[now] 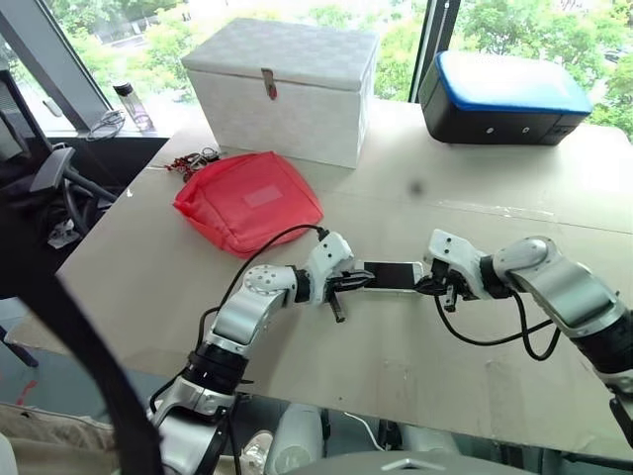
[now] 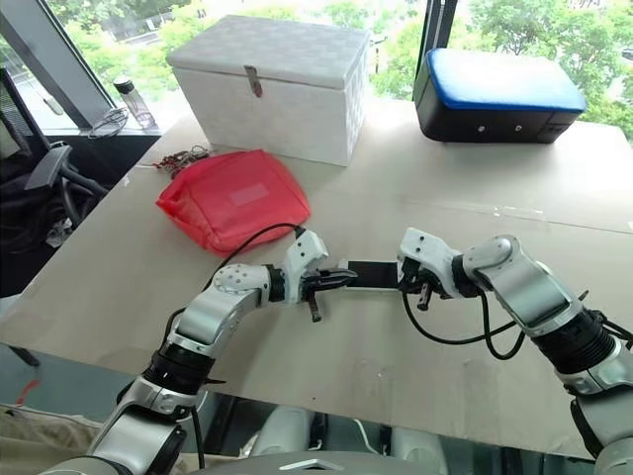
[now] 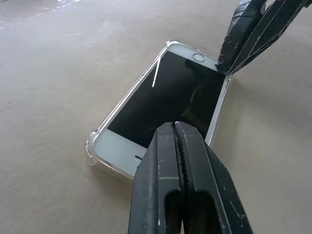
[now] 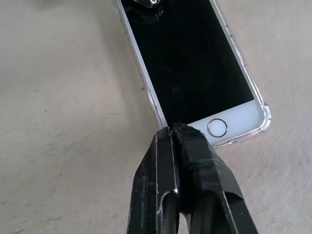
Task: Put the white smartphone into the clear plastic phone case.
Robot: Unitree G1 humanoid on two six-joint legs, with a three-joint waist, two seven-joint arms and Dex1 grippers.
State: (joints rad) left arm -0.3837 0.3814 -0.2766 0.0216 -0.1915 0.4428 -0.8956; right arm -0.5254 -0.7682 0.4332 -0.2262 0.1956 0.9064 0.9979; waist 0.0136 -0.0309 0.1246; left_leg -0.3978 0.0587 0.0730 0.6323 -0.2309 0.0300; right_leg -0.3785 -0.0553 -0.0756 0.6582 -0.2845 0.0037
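Note:
The white smartphone (image 1: 391, 275) lies flat on the table, screen up, between my two grippers. It sits inside the clear plastic phone case (image 3: 91, 146), whose rim and bumper corners (image 4: 265, 122) show around its edges. My left gripper (image 1: 358, 281) is shut, and its tip (image 3: 174, 127) is over the phone's earpiece end. My right gripper (image 1: 427, 285) is shut too, with its tip (image 4: 176, 129) at the corner beside the round home button (image 4: 217, 127). Neither gripper holds anything.
A red pouch (image 1: 247, 201) lies at the back left with keys (image 1: 193, 158) beside it. Farther back stand a white latched box (image 1: 287, 89) and a blue-topped black case (image 1: 509, 97). The table's near edge (image 1: 396, 414) runs close below the arms.

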